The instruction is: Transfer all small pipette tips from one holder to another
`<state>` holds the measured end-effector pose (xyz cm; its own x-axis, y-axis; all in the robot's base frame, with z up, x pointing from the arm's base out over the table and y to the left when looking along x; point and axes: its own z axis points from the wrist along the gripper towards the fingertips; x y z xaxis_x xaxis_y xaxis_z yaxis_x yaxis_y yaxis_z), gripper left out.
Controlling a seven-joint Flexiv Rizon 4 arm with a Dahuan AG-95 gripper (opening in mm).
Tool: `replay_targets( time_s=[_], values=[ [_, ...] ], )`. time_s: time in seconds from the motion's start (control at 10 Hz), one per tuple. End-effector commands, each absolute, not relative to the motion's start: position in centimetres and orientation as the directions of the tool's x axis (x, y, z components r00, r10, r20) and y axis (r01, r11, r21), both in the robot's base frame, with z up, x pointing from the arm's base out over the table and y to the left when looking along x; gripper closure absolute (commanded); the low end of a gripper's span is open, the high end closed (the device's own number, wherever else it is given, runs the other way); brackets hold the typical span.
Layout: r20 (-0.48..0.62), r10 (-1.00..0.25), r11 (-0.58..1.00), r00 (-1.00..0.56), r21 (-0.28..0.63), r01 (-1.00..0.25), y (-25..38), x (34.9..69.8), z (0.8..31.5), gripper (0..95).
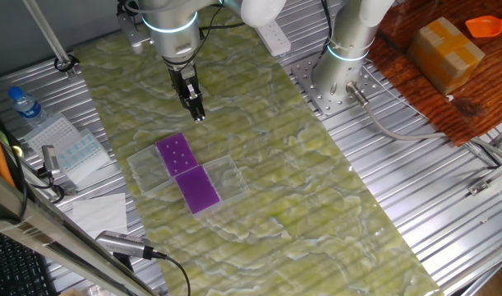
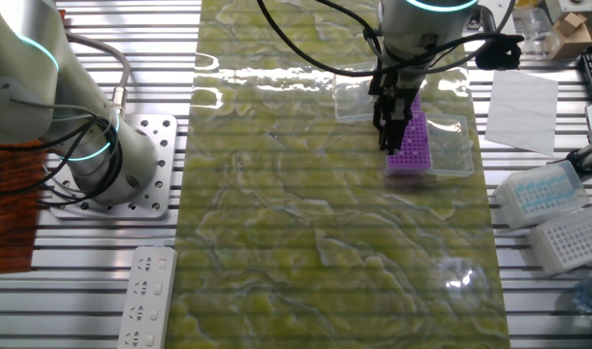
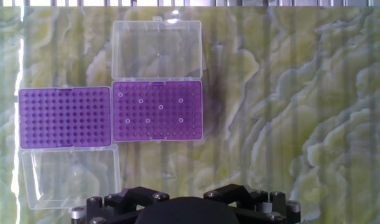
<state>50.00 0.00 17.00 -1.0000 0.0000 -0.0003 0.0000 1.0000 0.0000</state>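
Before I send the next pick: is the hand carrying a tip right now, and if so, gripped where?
Nothing is held. The hand hovers above the mat, away from the purple holder with tips; no tip shows between its fingers.

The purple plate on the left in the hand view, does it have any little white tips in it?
No, the left purple plate shows only bare holes; the pale tips sit in the right plate.

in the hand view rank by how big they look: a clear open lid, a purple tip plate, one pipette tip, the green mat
1. green mat, fills most of the frame
2. and 3. clear open lid and purple tip plate: they look about alike, no ranking
4. pipette tip, a tiny pale ring
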Motion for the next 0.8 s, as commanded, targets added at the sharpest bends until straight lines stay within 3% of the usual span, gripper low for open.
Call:
replay_targets(
  time_s=[0.1,0.2,0.8],
  values=[
    [0.000,0.000,1.000,-1.000,0.000,0.000,0.00,50.00,17.00,0.0],
    [0.061,-0.092,0.994,-0.994,0.057,-0.089,0.00,50.00,17.00,95.0],
    [0.067,-0.097,0.994,-0.993,0.057,-0.093,0.00,50.01,16.99,95.0]
  ],
)
